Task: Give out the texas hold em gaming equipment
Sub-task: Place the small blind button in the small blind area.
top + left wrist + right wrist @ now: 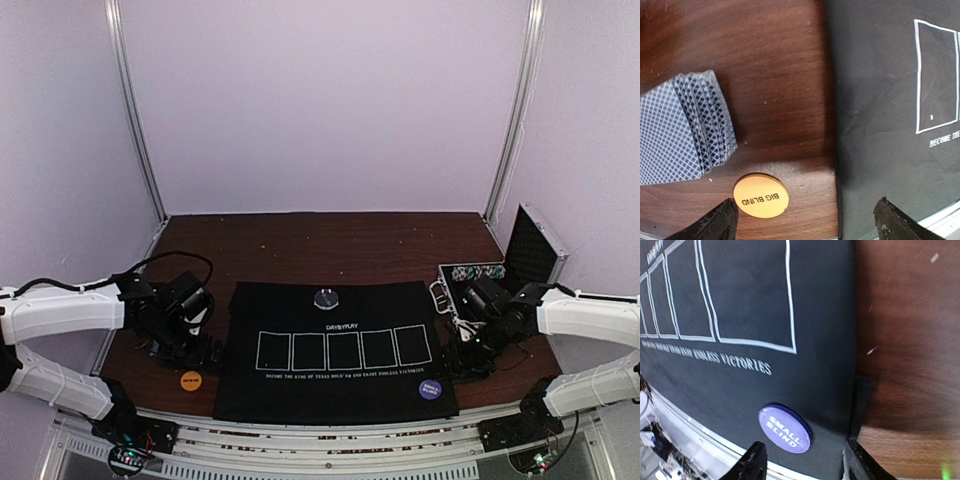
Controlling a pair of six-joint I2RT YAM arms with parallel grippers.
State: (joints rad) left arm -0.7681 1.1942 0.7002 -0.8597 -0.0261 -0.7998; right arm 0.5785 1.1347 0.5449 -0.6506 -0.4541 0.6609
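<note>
Purple small blind disc (785, 428) on mat (740, 385) between parted, empty right fingers (754, 464); left fingers (715, 225) wide, empty; lift straight up.

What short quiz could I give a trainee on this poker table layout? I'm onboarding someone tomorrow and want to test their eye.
1. True or false: the orange round BIG BLIND disc lies on the black cloth mat.
2. Where is the purple round SMALL BLIND disc? A: near right corner of the mat. B: far left corner of the mat. C: centre of the mat.
3. How many white card outlines are printed on the mat?

Key:
1. False. It lies on the brown wooden table, beside the mat.
2. A.
3. Five.
</note>
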